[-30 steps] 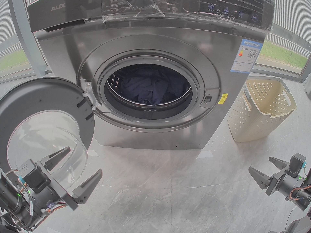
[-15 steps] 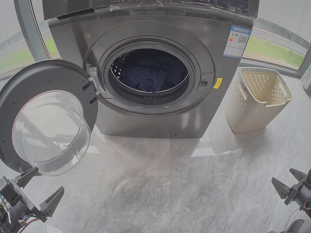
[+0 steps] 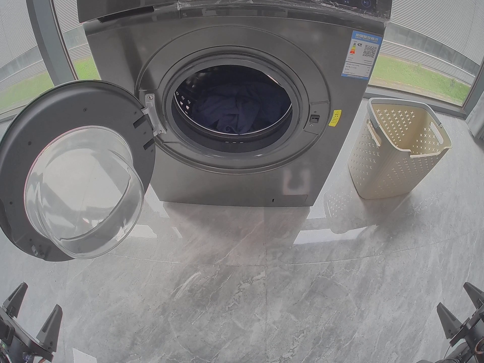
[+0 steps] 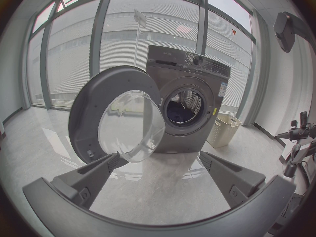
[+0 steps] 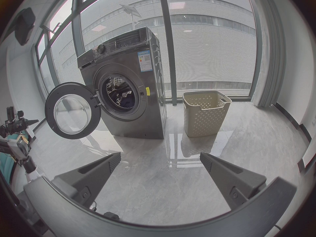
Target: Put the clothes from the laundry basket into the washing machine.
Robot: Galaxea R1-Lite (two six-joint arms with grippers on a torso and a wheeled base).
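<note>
Clothes are lying inside the open washing machine, the laundry basket is standing to its right, and the left gripper and right gripper are hovering near, fingers spread.

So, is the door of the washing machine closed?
No, the door stands swung wide open, and dark clothes show inside the washing machine.

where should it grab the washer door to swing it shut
Grip the dark rim of the door at its free edge, opposite the hinge, coming from the robot's left with the open left end effector. The door stands swung wide, so that edge likely gives most leverage; the rim is a narrow ring, while the bulging clear window looks too rounded to pinch.
</note>
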